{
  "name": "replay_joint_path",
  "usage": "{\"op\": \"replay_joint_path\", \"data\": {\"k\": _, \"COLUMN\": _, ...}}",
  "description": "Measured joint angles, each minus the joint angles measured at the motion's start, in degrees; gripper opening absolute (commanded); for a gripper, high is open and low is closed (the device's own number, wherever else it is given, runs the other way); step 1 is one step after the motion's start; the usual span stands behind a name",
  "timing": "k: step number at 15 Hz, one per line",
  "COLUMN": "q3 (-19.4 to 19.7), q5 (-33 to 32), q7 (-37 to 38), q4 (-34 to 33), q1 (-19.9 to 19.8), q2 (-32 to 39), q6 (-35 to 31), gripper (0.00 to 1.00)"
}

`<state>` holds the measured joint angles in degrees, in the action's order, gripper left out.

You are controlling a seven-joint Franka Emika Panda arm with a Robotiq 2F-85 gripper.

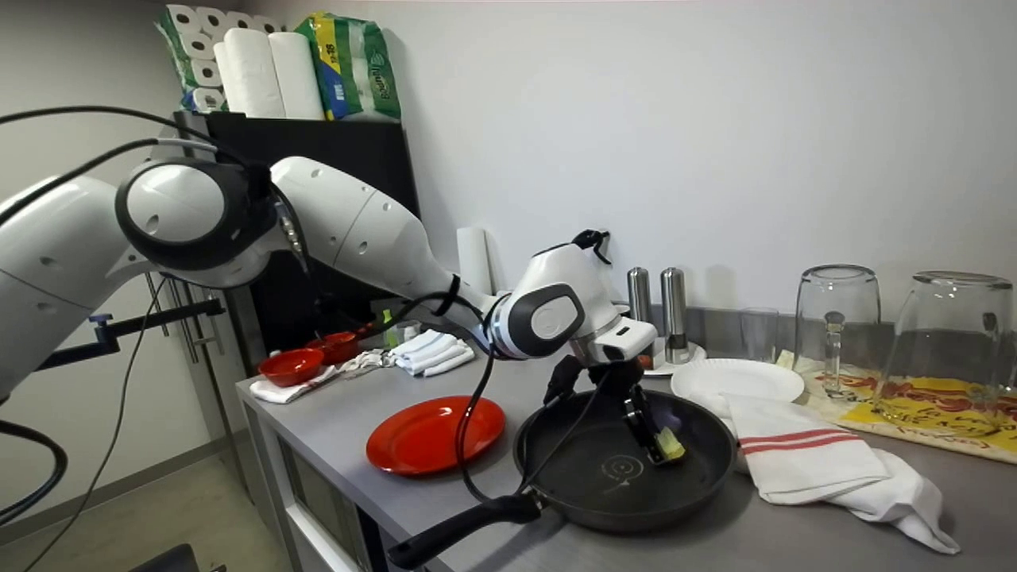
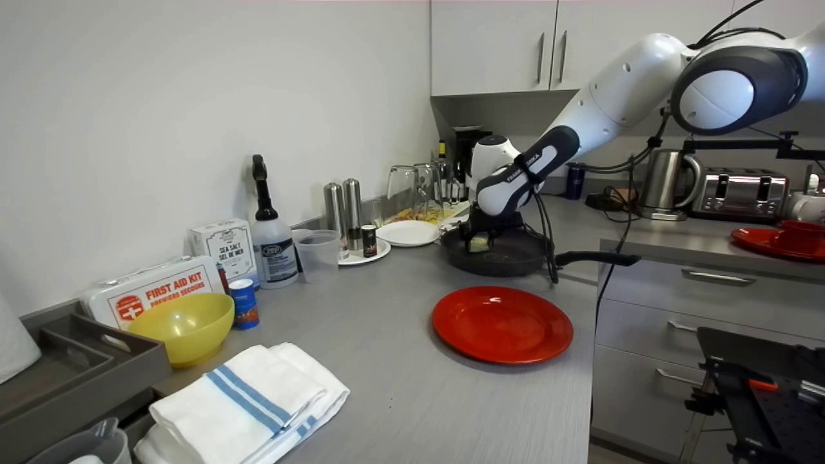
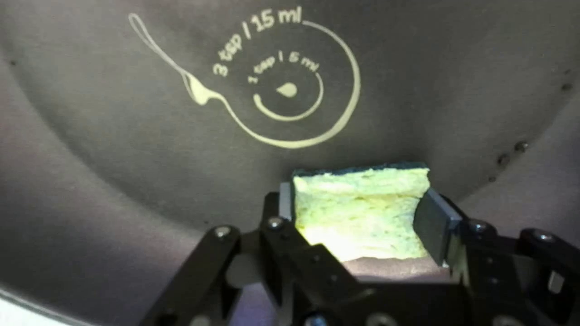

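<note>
Your hand (image 3: 360,222) pinches a yellow-green sponge (image 1: 671,446) inside the black frying pan (image 1: 604,488), off the pan's middle on the side away from its handle (image 1: 469,528). Only the wrist view gives you the sponge's dark layer (image 3: 362,169) and a readable measuring print (image 3: 287,89) on the pan's floor. Both exterior views give you the pan's handle and the red plate (image 2: 503,325) on the worktop (image 2: 387,393) near the pan. In an exterior view you plainly see the red-striped towel (image 1: 798,457) just beside the pan; in an exterior view you find the yellow bowl (image 2: 187,325), well apart from the pan. To you at the wrist, the sponge's dark layer edges the side toward the pan's print, and the visible face's long axis runs between your hand's fingers (image 3: 432,228). You cannot tell whether the sponge touches the pan's floor.
</note>
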<state>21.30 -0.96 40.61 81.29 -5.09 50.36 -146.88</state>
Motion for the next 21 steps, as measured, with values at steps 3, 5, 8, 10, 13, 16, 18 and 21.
{"op": "replay_joint_path", "data": {"k": 3, "q3": -6.1, "q5": 4.4, "q7": -6.8, "q4": 1.0, "q1": -5.3, "q2": -2.4, "q6": 1.6, "gripper": 0.39}}
{"op": "replay_joint_path", "data": {"k": 5, "q3": -9.6, "q5": 8.2, "q7": -11.9, "q4": 1.8, "q1": -8.4, "q2": -3.7, "q6": 2.8, "gripper": 0.39}}
{"op": "replay_joint_path", "data": {"k": 8, "q3": -14.3, "q5": 13.8, "q7": -19.5, "q4": 4.0, "q1": -12.3, "q2": -6.0, "q6": 4.9, "gripper": 0.39}}
{"op": "replay_joint_path", "data": {"k": 10, "q3": -17.2, "q5": 17.5, "q7": -24.3, "q4": 5.8, "q1": -14.4, "q2": -7.6, "q6": 7.1, "gripper": 0.39}}
{"op": "replay_joint_path", "data": {"k": 13, "q3": -18.7, "q5": 20.2, "q7": -29.2, "q4": 7.1, "q1": -16.3, "q2": -9.5, "q6": 14.2, "gripper": 0.39}}
{"op": "replay_joint_path", "data": {"k": 16, "q3": -14.5, "q5": 15.8, "q7": -27.8, "q4": 8.7, "q1": -13.8, "q2": -10.7, "q6": 16.6, "gripper": 0.39}}
{"op": "replay_joint_path", "data": {"k": 18, "q3": -10.9, "q5": 11.2, "q7": -26.0, "q4": 10.8, "q1": -10.9, "q2": -11.4, "q6": 13.9, "gripper": 0.39}}
{"op": "replay_joint_path", "data": {"k": 21, "q3": -6.0, "q5": 4.0, "q7": -22.2, "q4": 13.5, "q1": -6.3, "q2": -11.7, "q6": 8.6, "gripper": 0.39}}
